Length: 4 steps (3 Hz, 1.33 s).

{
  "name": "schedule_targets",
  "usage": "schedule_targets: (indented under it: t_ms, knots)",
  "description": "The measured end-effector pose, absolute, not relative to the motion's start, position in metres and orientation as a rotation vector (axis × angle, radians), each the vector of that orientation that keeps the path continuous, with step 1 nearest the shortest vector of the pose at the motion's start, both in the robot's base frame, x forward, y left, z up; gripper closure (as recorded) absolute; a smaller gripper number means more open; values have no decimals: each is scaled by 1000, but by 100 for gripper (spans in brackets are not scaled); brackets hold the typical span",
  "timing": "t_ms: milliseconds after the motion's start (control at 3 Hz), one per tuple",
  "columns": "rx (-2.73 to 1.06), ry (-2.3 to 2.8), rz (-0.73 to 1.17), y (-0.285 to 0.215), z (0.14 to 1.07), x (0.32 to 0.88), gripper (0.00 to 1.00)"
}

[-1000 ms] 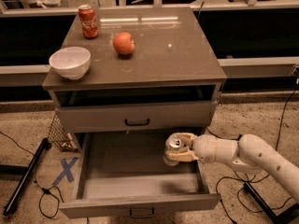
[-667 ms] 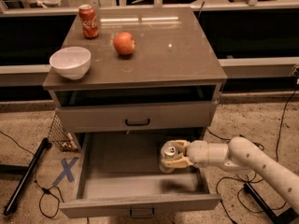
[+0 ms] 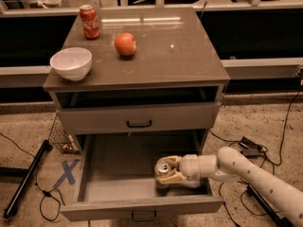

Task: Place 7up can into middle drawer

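Observation:
The 7up can (image 3: 164,170), white and green with a silver top, stands upright inside the open middle drawer (image 3: 113,174), at the right front of its grey floor. My gripper (image 3: 166,170) reaches in from the right on a white arm and is shut on the can, one finger behind it and one in front. The can is low in the drawer, at or just above the floor; I cannot tell if it touches.
On the cabinet top (image 3: 189,56) stand a red cola can (image 3: 89,21), an apple (image 3: 125,44) and a white bowl (image 3: 71,63). The upper drawer front (image 3: 137,118) with a black handle is closed. Cables, a black pole (image 3: 26,178) and a blue X mark (image 3: 67,171) lie on the floor.
My gripper has carried the can leftward and down into the drawer, from near the right wall to the right front of the drawer floor.

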<state>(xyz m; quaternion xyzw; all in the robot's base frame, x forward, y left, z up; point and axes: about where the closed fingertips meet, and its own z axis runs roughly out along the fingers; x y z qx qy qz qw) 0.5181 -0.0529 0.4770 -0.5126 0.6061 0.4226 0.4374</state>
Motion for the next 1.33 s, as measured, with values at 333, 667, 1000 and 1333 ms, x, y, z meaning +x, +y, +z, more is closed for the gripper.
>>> schedule_targets:
  t_ms: [333,667,1000,1333]
  knots:
    - [-1298,1465,1094,-42,460,510,82]
    - [-1297,1445,1088,-42,448,504,50]
    - [-1299,1444,1092,-40,448,504,27]
    - [-1300,1442,1097,-38,448,504,4]
